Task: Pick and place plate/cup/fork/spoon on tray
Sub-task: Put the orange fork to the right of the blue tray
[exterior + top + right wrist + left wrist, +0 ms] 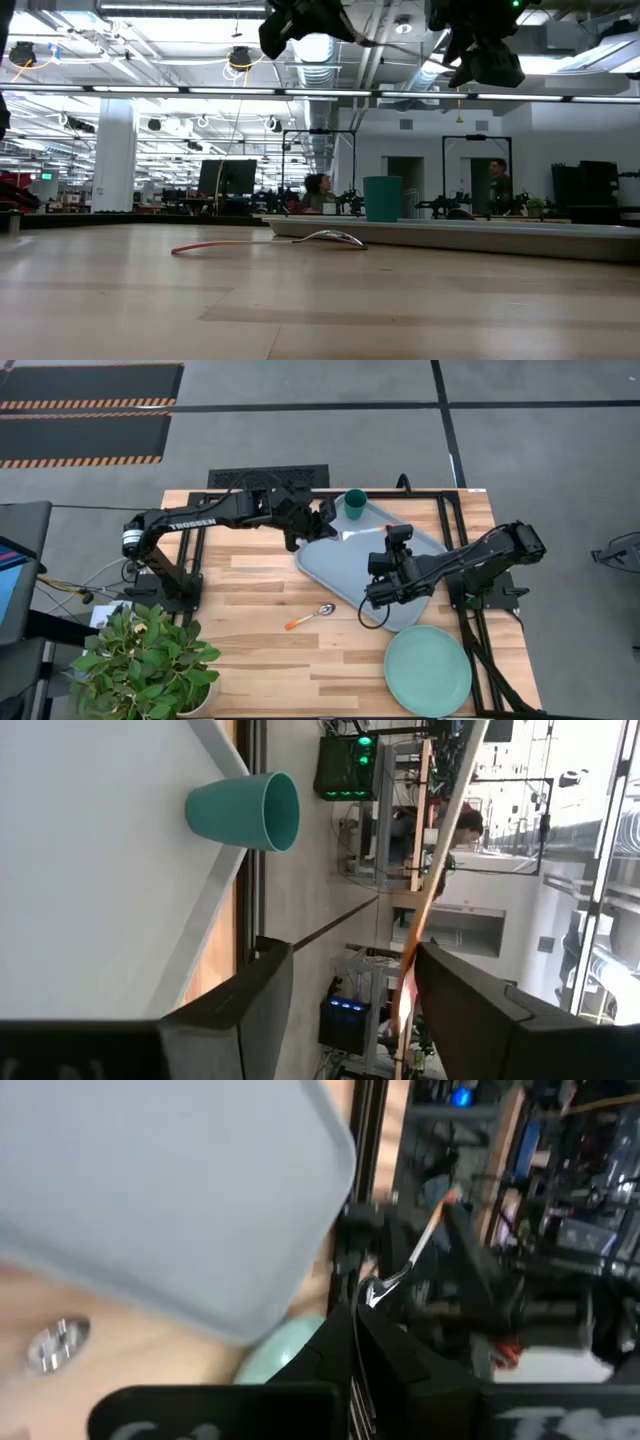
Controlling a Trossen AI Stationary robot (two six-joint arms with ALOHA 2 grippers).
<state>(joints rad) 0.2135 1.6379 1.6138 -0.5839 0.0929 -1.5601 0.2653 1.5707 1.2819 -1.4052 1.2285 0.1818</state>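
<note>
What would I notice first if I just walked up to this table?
Probably the two dark robot arms reaching over the blue-grey tray, with the green cup standing at its far corner. The left hand grips the fork in the air. Next, the big mint plate near the table's front edge, and the spoon on the wood.

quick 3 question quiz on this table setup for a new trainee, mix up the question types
1. True or false: the plate lies on the tray.
2. Which dish stands at the tray's far corner, beside the left claw?
3. While the right claw hangs over the tray, the spoon lies: a) in the dish on the tray, b) on the wooden table beside the tray, c) on the plate.

Key: 1 false, it sits on the table; 2 the cup; 3 b.
</note>
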